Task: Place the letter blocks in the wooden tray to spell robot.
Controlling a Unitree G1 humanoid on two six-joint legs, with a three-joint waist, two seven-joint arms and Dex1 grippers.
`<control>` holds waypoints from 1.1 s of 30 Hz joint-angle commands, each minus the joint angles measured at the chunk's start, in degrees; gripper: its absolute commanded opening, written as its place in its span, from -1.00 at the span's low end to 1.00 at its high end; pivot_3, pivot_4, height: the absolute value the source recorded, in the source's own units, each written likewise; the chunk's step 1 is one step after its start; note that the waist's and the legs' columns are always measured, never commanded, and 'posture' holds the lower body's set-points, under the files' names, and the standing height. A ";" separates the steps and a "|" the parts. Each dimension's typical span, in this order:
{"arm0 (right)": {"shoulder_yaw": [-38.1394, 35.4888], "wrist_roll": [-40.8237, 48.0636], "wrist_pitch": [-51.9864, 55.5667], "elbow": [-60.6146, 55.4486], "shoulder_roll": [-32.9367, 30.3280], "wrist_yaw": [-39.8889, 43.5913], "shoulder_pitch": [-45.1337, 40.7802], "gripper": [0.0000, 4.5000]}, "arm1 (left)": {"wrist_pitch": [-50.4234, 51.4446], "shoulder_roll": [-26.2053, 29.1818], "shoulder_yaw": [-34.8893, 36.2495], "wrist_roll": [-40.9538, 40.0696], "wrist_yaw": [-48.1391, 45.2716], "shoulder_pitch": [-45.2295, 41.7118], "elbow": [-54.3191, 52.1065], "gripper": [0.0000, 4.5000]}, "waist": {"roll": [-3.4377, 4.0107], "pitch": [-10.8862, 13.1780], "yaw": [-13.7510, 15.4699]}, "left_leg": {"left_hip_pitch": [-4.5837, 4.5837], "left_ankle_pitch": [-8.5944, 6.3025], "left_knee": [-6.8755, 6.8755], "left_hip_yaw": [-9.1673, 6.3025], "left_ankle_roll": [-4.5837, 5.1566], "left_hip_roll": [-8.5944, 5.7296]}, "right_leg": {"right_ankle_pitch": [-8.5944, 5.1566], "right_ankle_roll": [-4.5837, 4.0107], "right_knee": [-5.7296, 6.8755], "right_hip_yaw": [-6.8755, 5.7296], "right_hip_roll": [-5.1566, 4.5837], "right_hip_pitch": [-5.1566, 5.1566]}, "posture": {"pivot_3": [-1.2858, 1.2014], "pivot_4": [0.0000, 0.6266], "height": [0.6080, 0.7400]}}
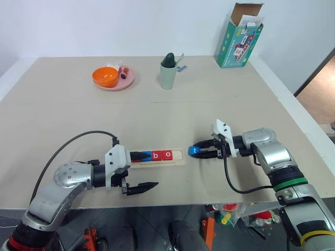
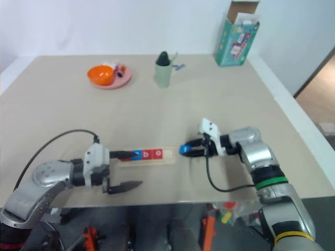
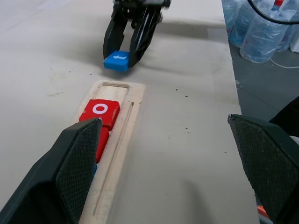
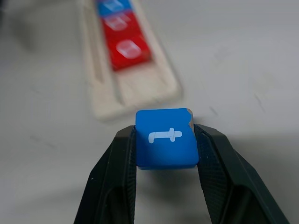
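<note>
Two eye views first: you have a wide beige table (image 1: 172, 112), white wall behind, a doorway gap at far right. Far side holds a pink plate (image 1: 124, 81) with an orange bowl (image 1: 105, 76), a green cup (image 1: 168, 76) and a teal box (image 1: 239, 43), all well apart from your work area. The wooden tray (image 1: 175, 157) lies near the table's front edge, letter blocks (image 1: 160, 155) inside, its right end slot bare. Your right gripper (image 1: 201, 151) pinches the blue t block (image 1: 193, 150) just beside that end. Your left gripper (image 1: 142, 171) sits at the tray's left end, jaws spread wide, holding nothing.

Left wrist view: red o block (image 3: 99, 111) is last in the row, bare slot past it, blue block in the other gripper beyond. Bare tabletop runs to the edge alongside.

Right wrist view: fingers (image 4: 117, 163) clamp the blue block's sides, tray ahead, bare table around.
</note>
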 commanded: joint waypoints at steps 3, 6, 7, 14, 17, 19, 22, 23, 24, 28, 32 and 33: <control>0.87 0.03 0.70 -5.76 1.58 -0.60 0.44 -0.44 | -1.24 0.26 0.66 0.42 -0.54 -0.78 -0.38 1.00 | 0.00 0.00 0.07 | -0.03 0.00 0.00 -0.05 0.00 0.00 | -0.01 -0.01 0.00 -0.08 0.00 0.01 | 0.03 -0.52 1.00; 1.63 -0.56 1.39 -6.11 2.47 -1.09 0.02 -0.44 | -1.33 0.40 0.84 0.44 -0.74 -0.64 -0.30 1.00 | 0.00 0.00 0.05 | -0.03 0.00 0.01 -0.01 0.00 -0.01 | -0.01 0.00 0.00 -0.03 -0.02 0.00 | 0.03 -0.52 1.00; 1.99 -1.03 1.09 -5.76 2.66 -1.31 -0.16 -0.44 | -1.35 0.45 0.91 0.44 -0.78 -0.57 -0.30 1.00 | 0.00 0.00 0.06 | -0.03 0.00 0.01 -0.01 0.00 -0.02 | -0.01 0.00 0.00 -0.03 -0.02 0.00 | 0.03 -0.52 1.00; 4.41 -4.86 -2.38 -0.75 4.31 -1.72 -1.64 -0.44 | -0.91 0.33 1.41 0.36 -0.11 -0.29 -0.83 1.00 | 0.00 0.00 -0.01 | -0.02 0.00 0.02 -0.02 0.00 -0.01 | 0.00 0.00 0.00 -0.04 -0.02 0.00 | 0.03 -0.52 1.00; 4.73 -5.67 -2.95 1.15 5.36 -1.72 -3.10 -0.44 | -0.73 0.31 1.66 0.13 0.41 0.10 -1.18 1.00 | 0.00 0.00 -0.01 | 0.00 0.00 0.02 -0.03 0.00 0.00 | 0.02 -0.03 0.03 -0.04 0.01 0.01 | 0.03 -0.52 1.00; 4.90 -6.11 -3.41 2.33 6.07 -1.73 -3.91 -0.44 | -0.67 0.22 1.80 0.04 0.72 0.27 -1.32 1.00 | 0.00 0.00 0.01 | 0.00 0.01 0.02 -0.04 -0.01 0.00 | 0.02 -0.04 0.03 -0.06 0.01 0.01 | 0.03 -0.52 1.00; 4.97 -6.57 -3.84 3.51 6.85 -1.71 -4.66 -0.44 | -0.77 -0.23 2.21 -0.25 1.45 0.50 -1.52 1.00 | -0.01 0.00 0.00 | 0.00 0.01 0.03 -0.02 -0.01 0.00 | 0.02 -0.03 0.03 -0.04 0.00 0.02 | 0.03 -0.52 1.00; 4.93 -6.66 -3.91 3.68 6.96 -1.64 -4.74 -0.44 | -0.79 -0.33 2.30 -0.35 1.64 0.53 -1.56 1.00 | -0.01 0.00 0.00 | 0.00 0.01 0.03 -0.02 -0.01 0.00 | 0.02 -0.03 0.03 -0.04 0.00 0.02 | 0.03 -0.52 1.00; 5.10 -6.91 -4.21 4.13 7.29 -1.57 -4.98 -0.44 | -0.70 -1.00 2.82 -0.90 2.45 0.49 -1.54 1.00 | -0.01 0.00 0.00 | 0.00 0.01 0.03 -0.03 -0.01 0.00 | 0.03 -0.03 0.03 -0.04 0.00 0.02 | 0.03 -0.52 1.00; 5.54 -7.70 -5.48 5.24 8.23 -1.21 -5.59 -0.44 | -1.28 -2.97 3.63 -1.00 4.38 0.37 -1.11 1.00 | -0.02 -0.01 -0.01 | 0.04 0.02 0.05 -0.03 -0.01 0.02 | 0.09 -0.05 0.03 -0.04 0.02 0.03 | 0.03 -0.52 1.00; 5.47 -8.00 -5.64 5.68 8.97 -1.10 -6.17 -0.44 | -1.59 -3.25 3.37 -0.46 4.62 0.53 -0.88 1.00 | -0.01 -0.01 -0.02 | 0.06 0.06 0.05 -0.03 -0.03 0.03 | 0.16 -0.08 0.03 -0.04 0.05 0.03 | 0.03 -0.52 1.00; 5.44 -8.10 -5.69 5.84 9.08 -1.03 -6.30 -0.44 | -1.62 -3.27 3.36 -0.37 4.62 0.58 -0.88 1.00 | -0.01 -0.01 -0.05 | 0.07 0.06 0.05 -0.02 -0.04 0.04 | 0.17 -0.09 0.03 -0.03 0.06 0.03 | 0.03 -0.52 1.00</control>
